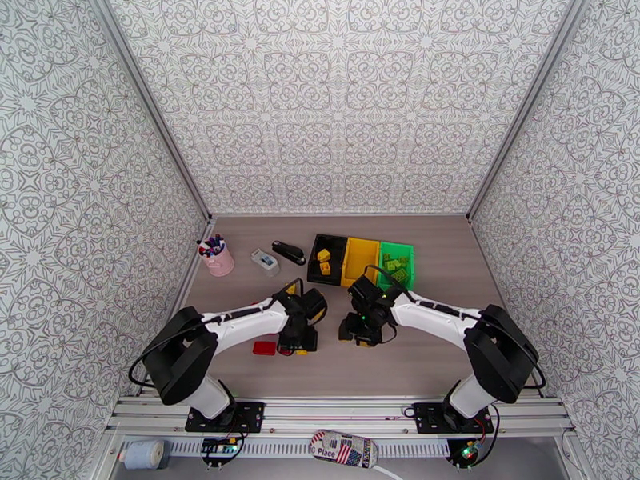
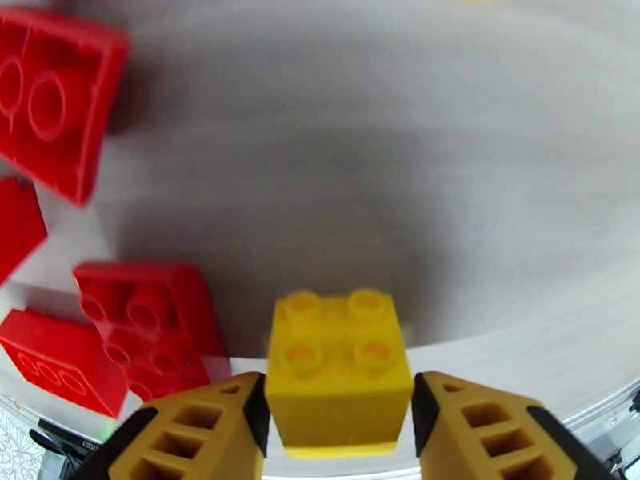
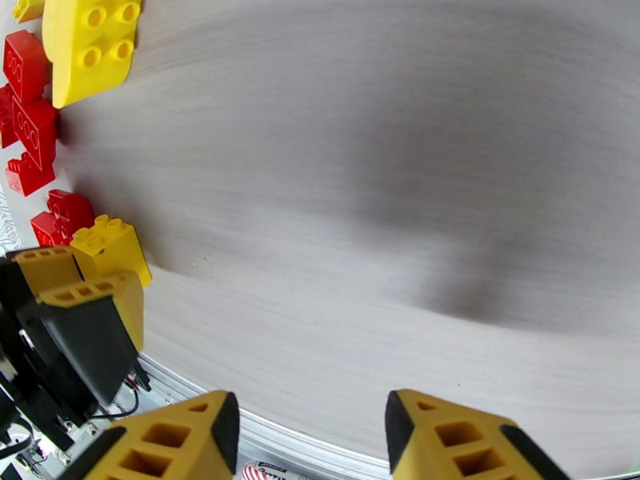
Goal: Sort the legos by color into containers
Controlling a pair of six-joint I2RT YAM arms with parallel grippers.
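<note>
Clamping a yellow brick [image 2: 340, 370] between its pads, the left gripper [image 2: 340, 430] holds it studs up, low over the table [image 2: 416, 154]. From this close I can't quite tell whether the brick rests on the wood or hangs just above it. Red bricks [image 2: 148, 330] lie scattered just to its left, some flipped hollow side up.

The right gripper [image 3: 308, 434] hovers near the left one with its jaws apart and nothing between them, over bare wood. A bigger yellow brick [image 3: 88, 42] lies off to its side by more red ones.

Further back stands the row of bins. The black bin [image 1: 334, 243] has two yellow pieces [image 1: 324, 262] in it, the yellow bin [image 1: 360, 262] looks bare, and the green bin [image 1: 398, 246] holds a heap of green bricks [image 1: 396, 270].

By my reckoning the greens are done. The yellows are partly moved, though they sit in the black bin and not the matching one. The reds are all yet to go, along with the brick in hand and the big yellow one. I'd call it roughly halfway.
</note>
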